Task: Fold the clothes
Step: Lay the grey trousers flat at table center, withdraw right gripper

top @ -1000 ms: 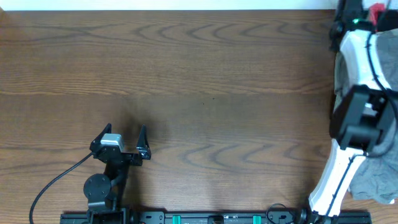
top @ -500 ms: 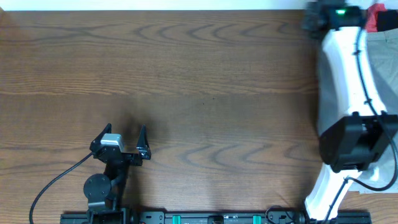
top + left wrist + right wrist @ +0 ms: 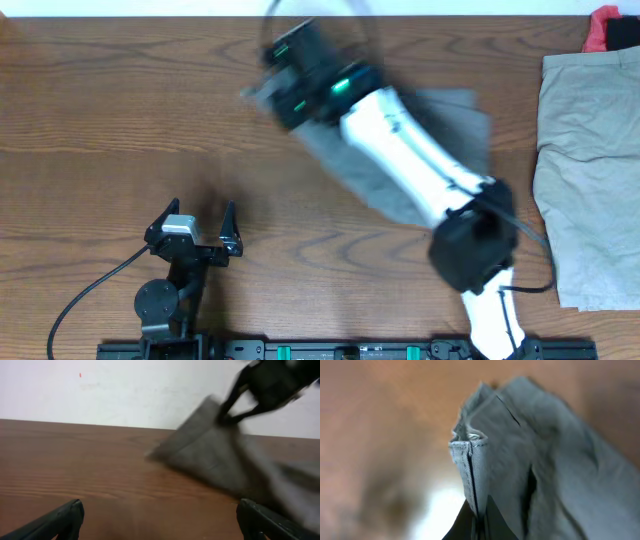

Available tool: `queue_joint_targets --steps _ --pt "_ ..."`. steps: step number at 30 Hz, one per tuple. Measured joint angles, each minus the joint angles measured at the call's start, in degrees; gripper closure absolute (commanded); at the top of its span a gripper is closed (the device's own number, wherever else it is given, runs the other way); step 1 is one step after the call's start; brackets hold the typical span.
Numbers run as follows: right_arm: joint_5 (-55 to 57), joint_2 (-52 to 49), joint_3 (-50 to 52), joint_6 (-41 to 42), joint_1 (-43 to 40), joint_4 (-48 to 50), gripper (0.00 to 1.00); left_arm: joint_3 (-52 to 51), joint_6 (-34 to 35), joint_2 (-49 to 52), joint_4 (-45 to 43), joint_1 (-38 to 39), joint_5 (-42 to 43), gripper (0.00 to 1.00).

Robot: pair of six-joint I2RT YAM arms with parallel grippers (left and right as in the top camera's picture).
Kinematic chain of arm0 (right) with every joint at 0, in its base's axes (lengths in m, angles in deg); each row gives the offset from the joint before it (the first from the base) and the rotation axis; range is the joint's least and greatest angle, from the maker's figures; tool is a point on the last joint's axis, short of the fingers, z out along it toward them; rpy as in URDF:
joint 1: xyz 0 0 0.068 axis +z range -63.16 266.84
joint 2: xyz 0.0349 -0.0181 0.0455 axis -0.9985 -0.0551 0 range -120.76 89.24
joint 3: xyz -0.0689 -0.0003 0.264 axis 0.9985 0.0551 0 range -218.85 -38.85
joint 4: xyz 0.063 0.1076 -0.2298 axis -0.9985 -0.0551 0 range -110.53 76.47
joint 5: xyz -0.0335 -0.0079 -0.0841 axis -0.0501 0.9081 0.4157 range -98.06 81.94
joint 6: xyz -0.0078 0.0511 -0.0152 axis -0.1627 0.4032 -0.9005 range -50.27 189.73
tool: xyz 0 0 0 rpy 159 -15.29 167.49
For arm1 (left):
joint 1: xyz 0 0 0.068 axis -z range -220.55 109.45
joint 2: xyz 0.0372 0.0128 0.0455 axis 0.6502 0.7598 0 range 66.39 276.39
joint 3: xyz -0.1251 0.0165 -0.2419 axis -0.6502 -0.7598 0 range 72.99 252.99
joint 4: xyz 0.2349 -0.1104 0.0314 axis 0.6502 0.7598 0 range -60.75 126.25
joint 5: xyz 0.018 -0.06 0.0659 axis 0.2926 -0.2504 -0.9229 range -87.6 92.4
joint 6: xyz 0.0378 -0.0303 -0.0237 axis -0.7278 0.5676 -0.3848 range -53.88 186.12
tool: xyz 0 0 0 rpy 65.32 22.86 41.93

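Observation:
My right gripper (image 3: 268,88) is shut on an edge of the mid-grey garment (image 3: 455,115) and holds it over the table's far middle, blurred by motion. The grey cloth trails under the white arm toward the right. In the right wrist view the pinched grey seam (image 3: 470,467) stands between the closed fingers. The left wrist view shows the grey garment (image 3: 215,457) hanging from the right gripper (image 3: 227,415) above the table. The pale khaki garment (image 3: 590,170) lies flat at the right edge. My left gripper (image 3: 200,215) is open and empty near the front left.
A red object (image 3: 605,25) sits at the far right corner beside the khaki garment. The left arm's black cable (image 3: 85,295) runs along the front left. A black rail (image 3: 330,350) lines the table's front edge. A white wall (image 3: 125,390) backs the table.
My right arm swung from the far right edge to the table's far middle, dragging the grey garment with it. The khaki garment is now uncovered. The left arm has not moved.

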Motion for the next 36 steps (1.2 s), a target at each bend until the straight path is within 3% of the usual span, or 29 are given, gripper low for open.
queue_joint_targets --steps 1,2,3,5,9,15,22,26,36 --pt "-0.07 -0.46 0.02 0.55 1.62 0.02 0.74 0.00 -0.02 0.00 0.02 0.00 0.02 0.02" --pt "0.02 -0.74 0.02 1.14 3.43 0.22 0.42 0.00 -0.02 0.00 0.00 0.00 0.02 0.02" --pt "0.11 -0.76 0.02 1.27 4.57 0.39 0.28 0.00 0.00 0.00 0.00 0.00 0.00 0.02" --pt "0.37 -0.61 0.00 1.46 6.29 0.72 0.16 0.00 0.00 0.00 0.00 0.00 0.00 0.02" --pt "2.51 0.17 0.00 2.05 6.84 -1.55 0.01 0.00 -0.02 0.00 0.02 0.00 0.02 0.02" --pt "6.27 5.81 0.04 5.01 1.75 -9.18 0.01 0.00 -0.02 0.00 0.00 0.00 0.02 0.02" --pt "10.82 18.73 -1.01 6.27 -15.47 -25.68 0.01 0.00 0.00 0.00 0.02 0.00 0.00 0.02" --pt "12.63 20.24 -0.87 7.19 -23.45 -34.14 0.01 0.00 0.00 0.00 0.02 0.00 0.00 0.02" --pt "11.67 17.99 9.07 13.84 -40.33 -28.26 0.01 0.00 0.00 0.00 0.00 0.00 0.42 0.02"
